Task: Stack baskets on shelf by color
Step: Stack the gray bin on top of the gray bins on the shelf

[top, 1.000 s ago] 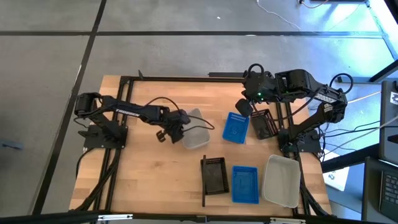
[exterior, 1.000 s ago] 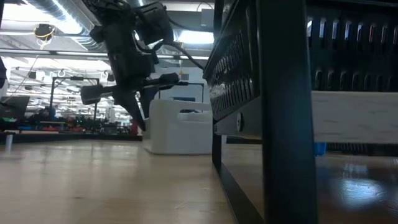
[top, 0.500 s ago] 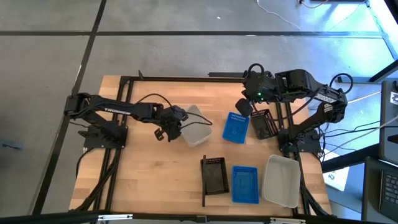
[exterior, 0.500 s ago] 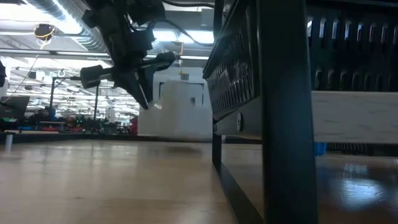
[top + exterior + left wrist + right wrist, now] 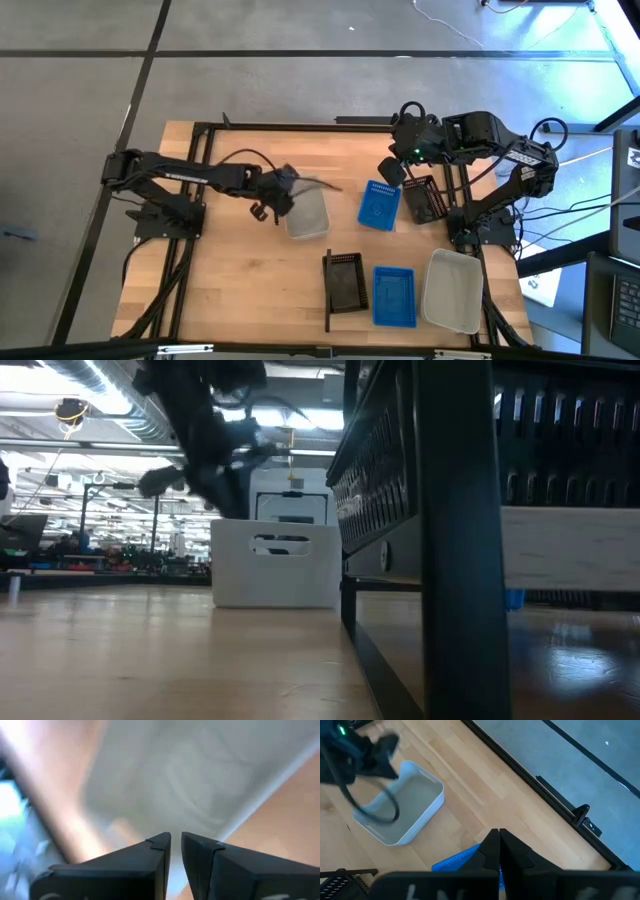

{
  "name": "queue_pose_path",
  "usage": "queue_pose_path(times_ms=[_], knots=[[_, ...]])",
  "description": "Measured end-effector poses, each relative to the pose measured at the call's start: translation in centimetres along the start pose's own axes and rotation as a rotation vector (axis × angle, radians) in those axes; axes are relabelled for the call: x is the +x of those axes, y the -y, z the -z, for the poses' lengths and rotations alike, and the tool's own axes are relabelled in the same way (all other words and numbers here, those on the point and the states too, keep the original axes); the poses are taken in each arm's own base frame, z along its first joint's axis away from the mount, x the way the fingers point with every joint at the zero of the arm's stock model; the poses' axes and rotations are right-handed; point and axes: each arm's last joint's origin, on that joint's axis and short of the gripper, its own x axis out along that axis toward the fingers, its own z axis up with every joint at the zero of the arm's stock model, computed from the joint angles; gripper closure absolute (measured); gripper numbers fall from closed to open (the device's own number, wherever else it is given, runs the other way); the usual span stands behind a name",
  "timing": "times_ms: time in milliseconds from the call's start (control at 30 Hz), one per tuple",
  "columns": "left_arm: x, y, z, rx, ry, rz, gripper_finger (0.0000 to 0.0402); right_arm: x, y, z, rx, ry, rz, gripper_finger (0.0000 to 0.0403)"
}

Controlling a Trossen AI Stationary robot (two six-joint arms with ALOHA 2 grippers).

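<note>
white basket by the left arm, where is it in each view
High view: the white basket sits left of centre on the table, at the left gripper.
Low view: left of centre, standing on the tabletop, beside the dark shelf post.
Left wrist view: fills the picture beyond the fingers.
Right wrist view: at the left, open side showing.
Shared landmark: the left arm's dark gripper at the basket's rim, seen in all four.

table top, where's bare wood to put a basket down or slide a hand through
Bare wood: the near-left stretch of the table, between the left arm's base and the black basket, and the far strip behind the white basket beside the left gripper. Crowded: the right side, with the blue basket, right gripper and the near-right row.
</note>
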Motion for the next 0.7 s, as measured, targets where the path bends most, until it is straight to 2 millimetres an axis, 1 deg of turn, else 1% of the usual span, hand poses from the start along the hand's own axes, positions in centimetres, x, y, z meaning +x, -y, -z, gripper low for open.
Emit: queue_pose_path(times_ms=[100,300,433,533,600,700], knots=[[-2.4,-1.5,0.6,-0.143,-0.027,-0.069,0.0365,0.0,0.0,0.0,-0.002,0.0,0.0,0.0402],[-7.3,-2.9,2.7,-0.485,0.007,-0.138,0.0365,0.0,-0.2,-0.2,-0.07,0.008,-0.029,0.0402],[-10.4,-3.0,3.9,-0.65,0.073,-0.217,0.0365,0.2,-0.5,-0.5,-0.065,0.023,-0.048,0.0402],[-12.1,-2.9,4.5,-0.737,0.115,-0.268,0.0365,0.8,-1.0,-0.9,-0.037,0.006,-0.122,0.0401],[-13.2,-2.7,4.8,-0.785,0.15,-0.289,0.0365,1.3,-1.4,-1.3,-0.006,-0.015,-0.182,0.0393],[-14.4,-2.5,5.2,-0.845,0.193,-0.312,0.0365,2.6,-2.0,-1.8,0.041,-0.049,-0.223,0.0367]])
